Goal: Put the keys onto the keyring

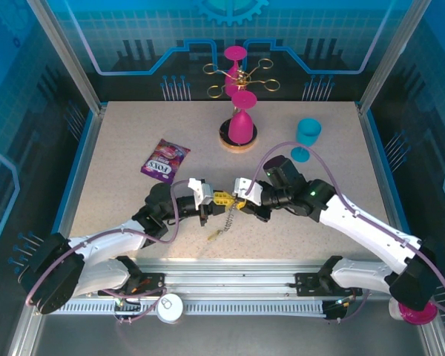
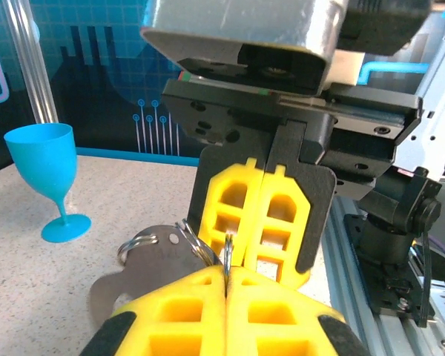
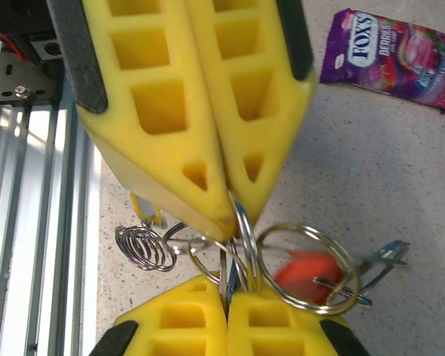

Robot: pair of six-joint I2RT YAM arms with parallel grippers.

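Your two arms meet near the middle of the speckled beige tabletop. The left gripper and right gripper are nose to nose there.

From the left wrist, your left gripper has its yellow foam fingers pressed fully together. A thin silver wire ring of the keyring is pinched in the seam. The right gripper sits straight opposite at twelve o'clock, its pads just as tight. A flat silver metal key hangs off small rings at nine o'clock of the pinch.

From the right wrist, your right gripper is likewise fully closed, with the keyring wires trapped between its tips. The left gripper bites the same cluster from twelve o'clock. A red plastic tag lies inside the big loop at three o'clock. A bluish key sits further out that way, and a small silver coil at nine o'clock.

From above, a short metal chain dangles toward six o'clock below the grippers. I cannot tell whether its lower end touches the table.

The purple snack packet lies at ten o'clock of the grippers. An upturned pink plastic goblet stands at twelve, and a blue plastic goblet at two.
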